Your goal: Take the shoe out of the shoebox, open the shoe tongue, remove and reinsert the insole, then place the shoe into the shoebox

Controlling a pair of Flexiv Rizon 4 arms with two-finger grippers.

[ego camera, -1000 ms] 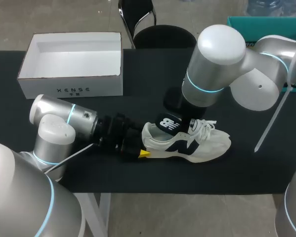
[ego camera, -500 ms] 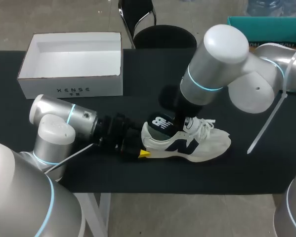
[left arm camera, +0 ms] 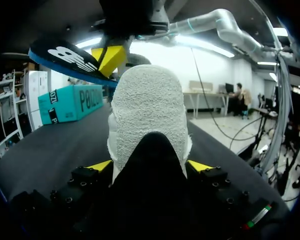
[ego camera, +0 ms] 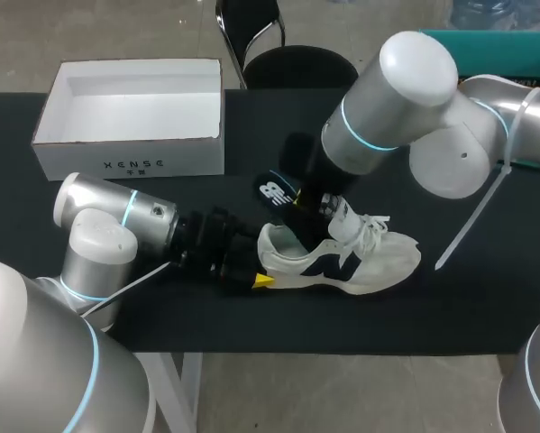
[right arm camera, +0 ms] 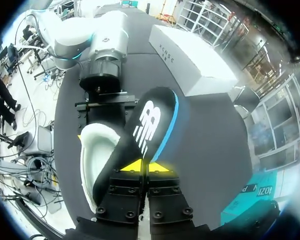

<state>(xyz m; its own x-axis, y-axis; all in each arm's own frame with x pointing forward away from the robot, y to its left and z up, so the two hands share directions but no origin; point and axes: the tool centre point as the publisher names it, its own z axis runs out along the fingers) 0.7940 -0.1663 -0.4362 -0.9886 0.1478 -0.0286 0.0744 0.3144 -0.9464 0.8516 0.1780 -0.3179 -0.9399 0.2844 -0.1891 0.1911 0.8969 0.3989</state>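
From overhead, the right arm hides its own fingers. Its wrist camera fills that in: the right gripper [right arm camera: 140, 166] is pinched tight on one end of the insole [right arm camera: 150, 127], held above the shoe's opening. The left wrist camera shows the left gripper [left arm camera: 150, 167] clamped on the heel of the shoe [left arm camera: 148, 115], a yellow tip at either side. The white shoe sits upright on the black table [ego camera: 161, 316], laces loose, apart from the open shoebox [ego camera: 130, 162]. The insole is black, edged in blue.
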